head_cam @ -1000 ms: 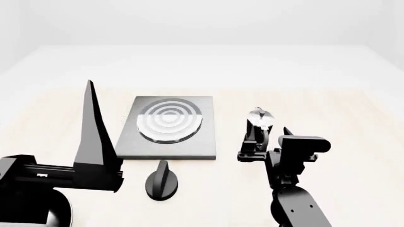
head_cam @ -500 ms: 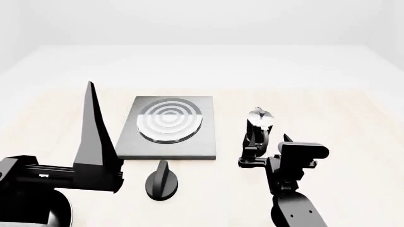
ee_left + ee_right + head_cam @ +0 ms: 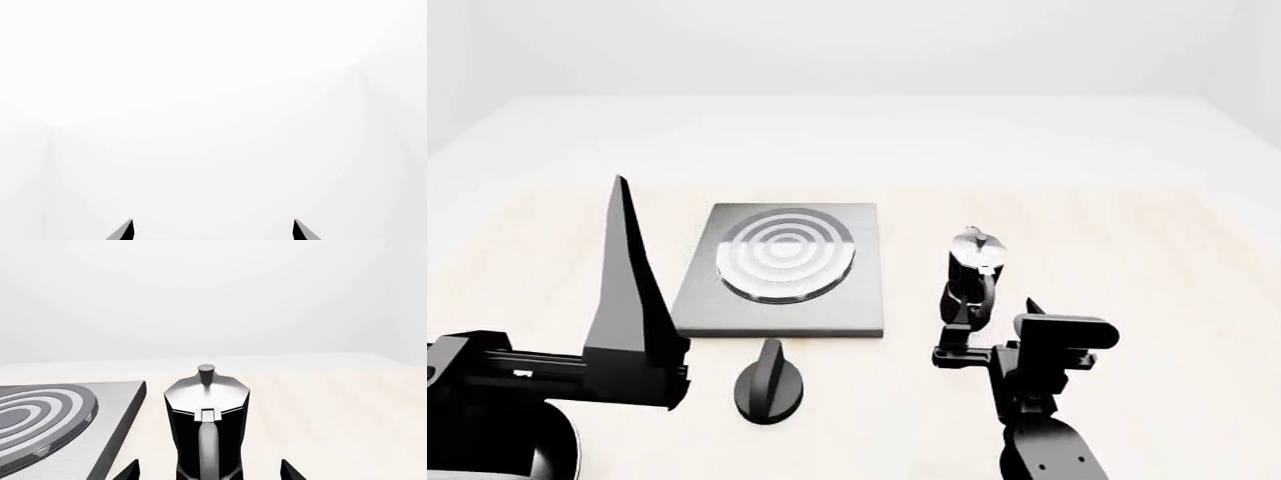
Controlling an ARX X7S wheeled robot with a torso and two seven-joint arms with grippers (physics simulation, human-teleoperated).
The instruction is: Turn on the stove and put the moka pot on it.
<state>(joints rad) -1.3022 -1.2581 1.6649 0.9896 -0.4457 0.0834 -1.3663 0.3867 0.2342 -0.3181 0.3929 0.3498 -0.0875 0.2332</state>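
Meanwhile, the right black gripper (image 3: 964, 335) sat low over the pale wooden table (image 3: 1121, 250), reaching toward the table's far edge with its jaws spread; the two fingertips (image 3: 128, 471) flanked the base of the small black faceted moka pot with a shiny silver lid (image 3: 207, 420) without touching it, the pot's curved handle turned back toward the wrist. The pot stood upright on the table just beside the right edge of the flat square dark-grey stove plate with raised concentric rings (image 3: 785, 268), apart from it. The round black knob with a ridge (image 3: 769, 385) lay at the stove's near edge. The left black gripper (image 3: 623, 200) was held raised beside the stove's left edge, its long pointed finger (image 3: 627, 280) aimed upward; in the left wrist view its two tips stood wide apart against blank white, holding nothing. The table was otherwise pale and plain, and plain white walls (image 3: 854, 45) closed the room beyond its far edge.
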